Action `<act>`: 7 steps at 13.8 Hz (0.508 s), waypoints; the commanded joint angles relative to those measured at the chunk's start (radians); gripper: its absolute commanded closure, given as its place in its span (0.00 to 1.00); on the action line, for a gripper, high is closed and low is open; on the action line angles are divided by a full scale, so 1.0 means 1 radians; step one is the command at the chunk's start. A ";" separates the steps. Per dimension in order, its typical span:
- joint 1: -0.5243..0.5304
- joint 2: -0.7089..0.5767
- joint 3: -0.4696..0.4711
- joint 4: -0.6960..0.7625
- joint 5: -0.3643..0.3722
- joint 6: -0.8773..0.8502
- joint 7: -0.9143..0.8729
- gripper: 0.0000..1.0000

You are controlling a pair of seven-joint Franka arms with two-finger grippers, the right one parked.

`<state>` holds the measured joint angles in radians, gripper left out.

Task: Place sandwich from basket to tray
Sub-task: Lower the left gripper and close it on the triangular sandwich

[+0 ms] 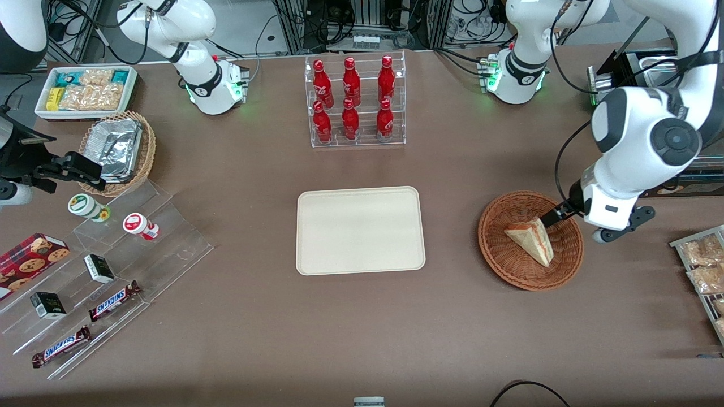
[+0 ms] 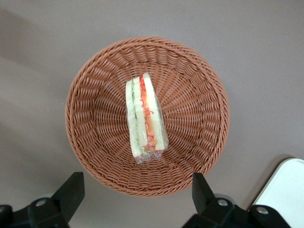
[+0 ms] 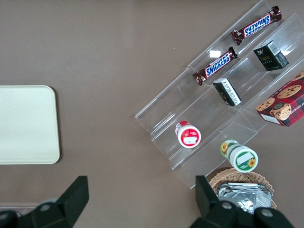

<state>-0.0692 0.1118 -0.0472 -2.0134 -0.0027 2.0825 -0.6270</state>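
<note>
Sandwich (image 1: 530, 240) lies in the wicker basket (image 1: 498, 249), right of centre in the front frame; not yet lifted. Gripper (image 1: 557, 213) hovers above it, fingers spread wide, holding nothing. Tray (image 1: 360, 230) at mid-frame is bare. Grasp, carry and placement all remain.

Tray (image 3: 26, 124) beside clear snack stand (image 3: 228, 99)

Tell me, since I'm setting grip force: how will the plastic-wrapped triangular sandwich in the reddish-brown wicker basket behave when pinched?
The plastic-wrapped triangular sandwich will probably squash easily: pale soft bread, layered filling. Its clear wrap looks glossy, so possibly slippery. It lies in the reddish-brown wicker basket, likely light. The open gripper hovers above.
</note>
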 commanded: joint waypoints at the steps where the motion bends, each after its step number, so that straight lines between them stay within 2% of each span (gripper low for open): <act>1: -0.008 0.046 0.000 -0.010 0.021 0.057 -0.054 0.00; 7: -0.008 0.115 0.000 -0.037 0.024 0.156 -0.086 0.00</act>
<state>-0.0692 0.2179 -0.0494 -2.0372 -0.0024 2.2077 -0.6784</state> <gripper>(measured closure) 0.000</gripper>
